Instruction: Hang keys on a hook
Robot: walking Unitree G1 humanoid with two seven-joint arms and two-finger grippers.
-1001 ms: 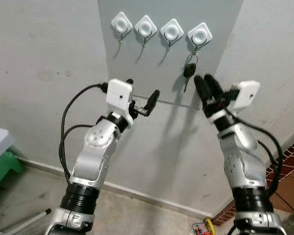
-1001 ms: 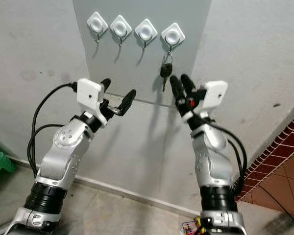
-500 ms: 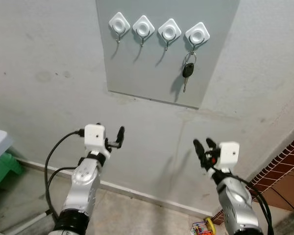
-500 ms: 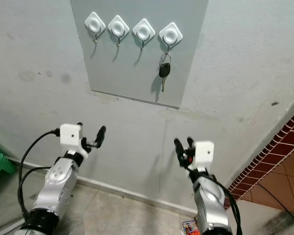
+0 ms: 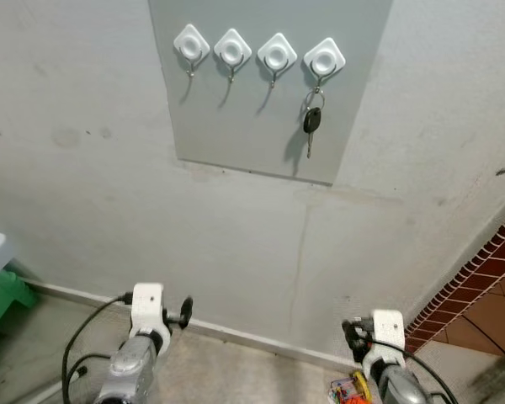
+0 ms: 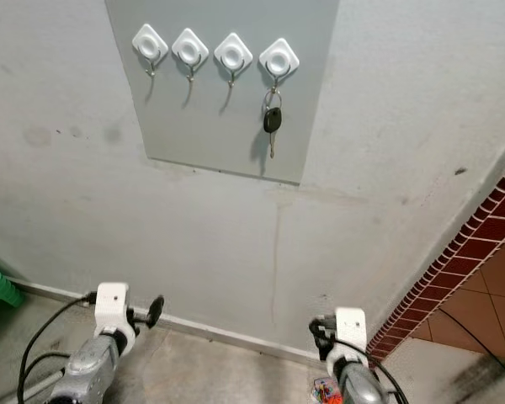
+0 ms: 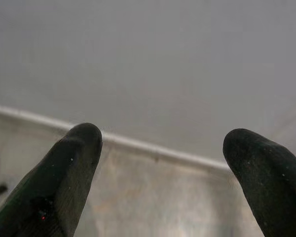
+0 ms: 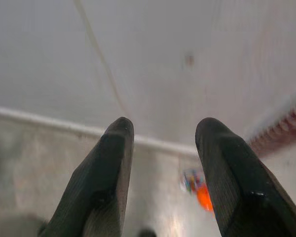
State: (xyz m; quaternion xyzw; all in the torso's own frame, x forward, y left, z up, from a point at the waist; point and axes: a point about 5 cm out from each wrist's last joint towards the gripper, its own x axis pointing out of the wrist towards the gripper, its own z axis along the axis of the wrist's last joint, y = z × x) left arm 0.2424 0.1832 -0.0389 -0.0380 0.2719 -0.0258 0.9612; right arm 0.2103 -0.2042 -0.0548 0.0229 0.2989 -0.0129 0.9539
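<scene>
Nearest you, both arms sit low at the bottom edge. Your left gripper (image 7: 160, 163) has its two black fingers spread wide apart, nothing between them, aimed at the white skirting strip (image 7: 138, 144) where wall meets floor. Your right gripper (image 8: 163, 163) also has its fingers parted and bare, pointed at the same wall base. Just beside it on the concrete floor (image 5: 236, 370) lies a small orange and multicoloured object (image 5: 350, 390), too blurred to read any print.

To your left, a green plastic stool (image 5: 2, 295). To your right, red brick tiling (image 5: 488, 278).

Farther up, a grey rectangular wall panel (image 5: 236, 118) carries four white diamond-shaped hooks (image 5: 253, 52) in a row. The black-headed key on a metal ring (image 5: 310, 122) hangs from the rightmost hook (image 5: 324, 57), long axis vertical, blade pointing straight down. No lettering legible anywhere.
</scene>
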